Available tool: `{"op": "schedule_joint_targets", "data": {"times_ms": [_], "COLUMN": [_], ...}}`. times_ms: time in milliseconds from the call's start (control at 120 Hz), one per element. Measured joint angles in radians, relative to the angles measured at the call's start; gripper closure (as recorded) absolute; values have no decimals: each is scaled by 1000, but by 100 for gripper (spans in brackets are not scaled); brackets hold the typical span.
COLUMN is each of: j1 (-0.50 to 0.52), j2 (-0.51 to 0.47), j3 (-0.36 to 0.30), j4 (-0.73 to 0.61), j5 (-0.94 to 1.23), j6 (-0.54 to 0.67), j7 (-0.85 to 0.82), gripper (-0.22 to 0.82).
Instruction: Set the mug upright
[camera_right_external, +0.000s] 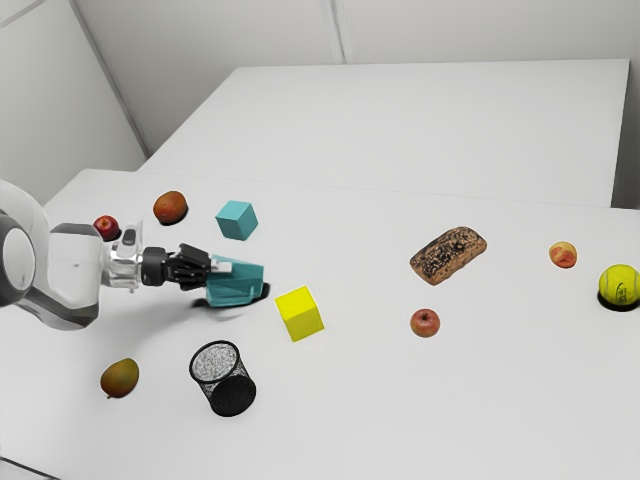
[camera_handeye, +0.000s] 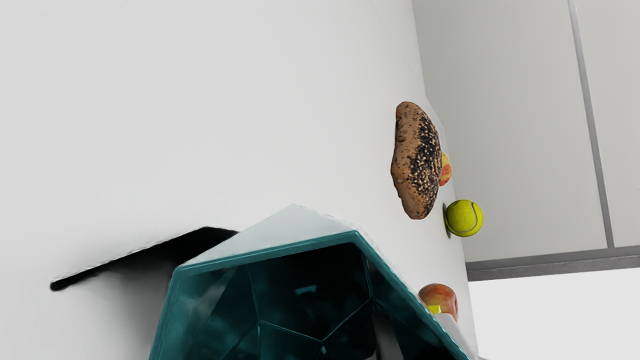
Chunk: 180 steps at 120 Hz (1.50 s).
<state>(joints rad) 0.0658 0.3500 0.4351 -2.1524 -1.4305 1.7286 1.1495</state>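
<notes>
White walls stand behind a white table (camera_right_external: 350, 430), and its back edge runs past the fruit and blocks. On it, the teal mug (camera_right_external: 238, 291) lies tipped on its side, with its mouth toward the gripper (camera_right_external: 221, 267). One finger is in the mug and one is outside, and they look pinched on its wall. I can't tell if the mug touches the table.

Just past the mug, toward the exterior view's right, the yellow block (camera_right_external: 299, 314) is in the way. The teal block (camera_right_external: 237, 221) sits behind the mug, and the black mesh cup (camera_right_external: 222, 378) is in front. There is open room between the yellow block and the seedy bread (camera_right_external: 448, 256). An apple (camera_right_external: 425, 323) is near the bread. Farther off are a peach (camera_right_external: 563, 255) and the tennis ball (camera_right_external: 620, 286). A mango (camera_right_external: 120, 378) is near the arm (camera_right_external: 75, 272).
</notes>
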Motion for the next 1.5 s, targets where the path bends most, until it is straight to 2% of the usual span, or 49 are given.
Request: {"op": "schedule_joint_targets", "data": {"times_ms": [175, 375, 442, 533, 650, 792, 1158, 1308, 1500], "j1": [-2, -50, -104, -157, -172, -197, -205, -212, -207], "j2": [-13, -109, -142, -149, -91, -24, 71, 43, -20], "j3": [0, 5, -20, -69, -130, -215, -289, -297, -297], "j4": [6, 64, 108, 234, 359, 453, 468, 441, 336], "j5": [0, 73, 224, 578, 922, 1139, 1252, 1262, 1266], "j6": [-1, 34, 136, 252, 329, 383, 444, 446, 432], "j7": [6, 7, -10, -88, -209, -354, -618, -691, -772], "gripper": [75, 77, 77, 78, 78, 78, 79, 78, 78]}}
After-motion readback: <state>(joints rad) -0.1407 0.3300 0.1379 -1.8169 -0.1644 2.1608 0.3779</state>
